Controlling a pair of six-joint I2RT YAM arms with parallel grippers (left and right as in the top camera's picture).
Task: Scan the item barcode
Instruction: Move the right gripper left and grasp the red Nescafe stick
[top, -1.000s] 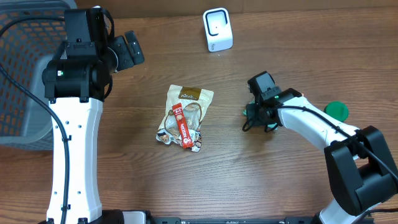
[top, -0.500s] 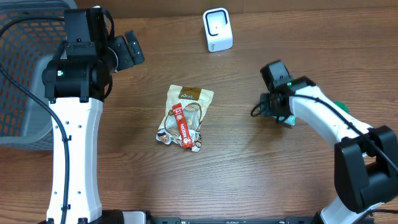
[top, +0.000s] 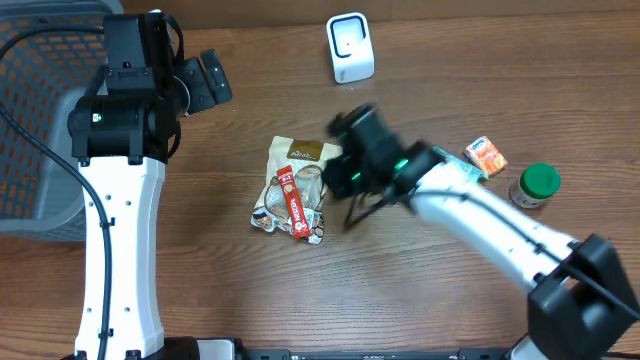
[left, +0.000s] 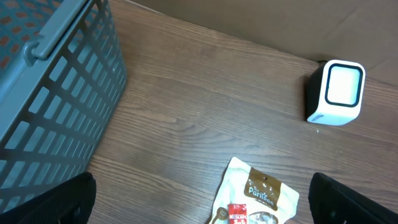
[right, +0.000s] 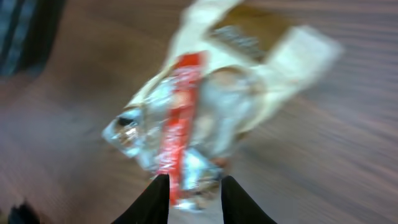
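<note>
The item, a cream and brown snack bag (top: 300, 165) with a red sachet (top: 291, 203) lying on it, rests mid-table; no barcode shows. The white scanner (top: 350, 48) stands at the back. My right gripper (top: 338, 178) hovers at the bag's right edge, blurred by motion. In the right wrist view the bag (right: 249, 93) and sachet (right: 177, 134) fill the frame just ahead of my gripper (right: 194, 199), whose fingers stand apart with nothing gripped. My left gripper (top: 205, 85) is raised at the back left, wide open; the left wrist view shows the bag (left: 258, 196) and scanner (left: 336, 93) beyond its gripper (left: 205, 208).
A grey mesh basket (top: 40, 120) fills the left edge, also visible as the basket (left: 50, 93) in the left wrist view. A small orange box (top: 485, 157) and a green-lidded jar (top: 533, 185) sit at the right.
My right arm swung from the right side of the table leftward to the bag, uncovering the orange box and jar. Its jaws parted a little. The left arm stayed put.
</note>
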